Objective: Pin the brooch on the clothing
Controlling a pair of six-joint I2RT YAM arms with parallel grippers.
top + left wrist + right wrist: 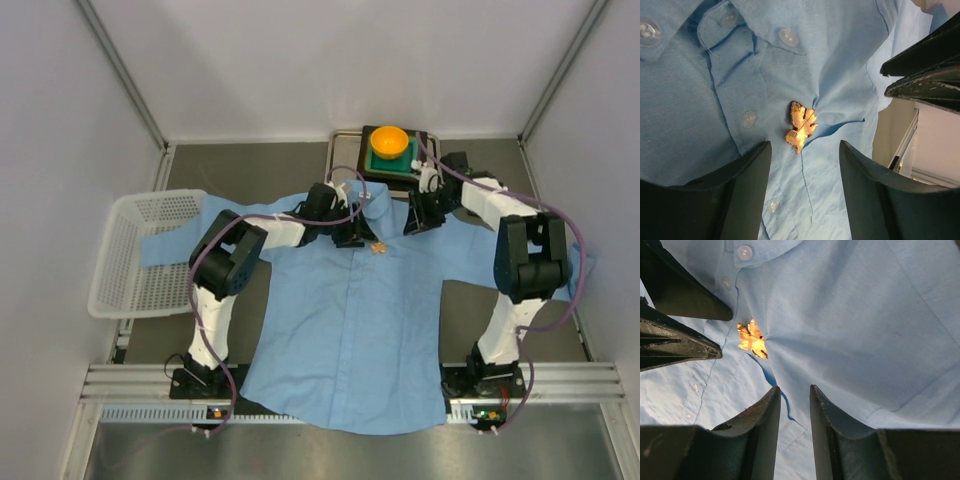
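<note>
**Top view.** I am reaching both arms over the clothing (pixel 350 330), which is lying flat on the table with its collar at the far end. The brooch (pixel 378 247) is sitting on the chest beside the button placket, between my left pincer (pixel 352 238) and my right pincer (pixel 415 225).

**Left wrist view.** I am holding my left pincer (pixel 805 145) wide with nothing between the fingers. The brooch (pixel 801 126) is showing just beyond the gap, and the cloth is puckering around it.

**Right wrist view.** I am holding my right pincer (pixel 794 389) narrow, a slim gap with only shirt behind it. The brooch (pixel 752 338) is lying up and to the left.

**Handling (a judgement).** The brooch looks tiny, light, stiff and thin-edged, so I am planning to pinch it by its leaf rim. The soft shirt will bunch unless I pin it down nearby.
</note>
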